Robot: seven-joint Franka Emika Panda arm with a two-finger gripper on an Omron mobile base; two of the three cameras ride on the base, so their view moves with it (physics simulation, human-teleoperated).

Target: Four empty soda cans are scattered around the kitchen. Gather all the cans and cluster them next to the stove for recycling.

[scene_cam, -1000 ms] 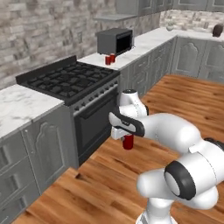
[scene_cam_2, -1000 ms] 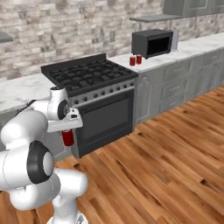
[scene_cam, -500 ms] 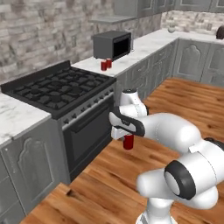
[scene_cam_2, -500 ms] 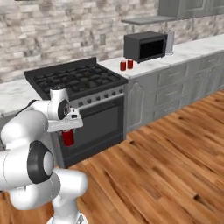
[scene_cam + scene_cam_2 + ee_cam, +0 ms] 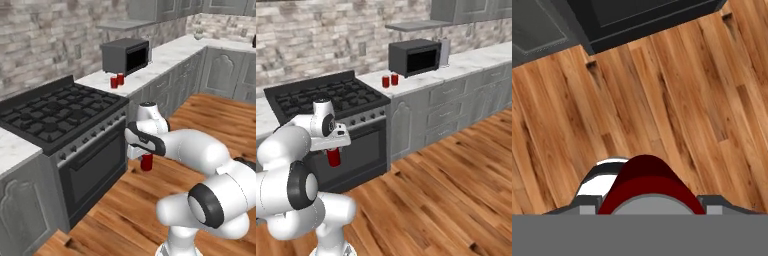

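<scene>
Since a moment ago the whole kitchen has slid sideways in both base views, so the base has driven on; the stove [image 5: 55,112] now sits closer, and the arm keeps the same pose. The pincer [image 5: 146,159] is clamped on a red soda can [image 5: 146,162], a small smooth cylinder held upright, its long axis vertical, hanging below the hand in front of the dark oven door and above the floor [image 5: 446,185]. In the hand view the can [image 5: 646,186] shows as a rounded dark-red shape with a pale grey end facing the camera, over warm, streaky wooden planks.

The stove is a wide range with black cast grates, a silver front strip with dark knobs, and a bar handle on the door. To its right, on the white marbled bench [image 5: 421,80], two more red cans [image 5: 390,80] stand upright just beside each other, near the stove's edge and in front of a boxy black microwave [image 5: 415,56]. Grey panelled cabinets [image 5: 456,110] run below the bench, and a rough stone-tile wall rises behind.
</scene>
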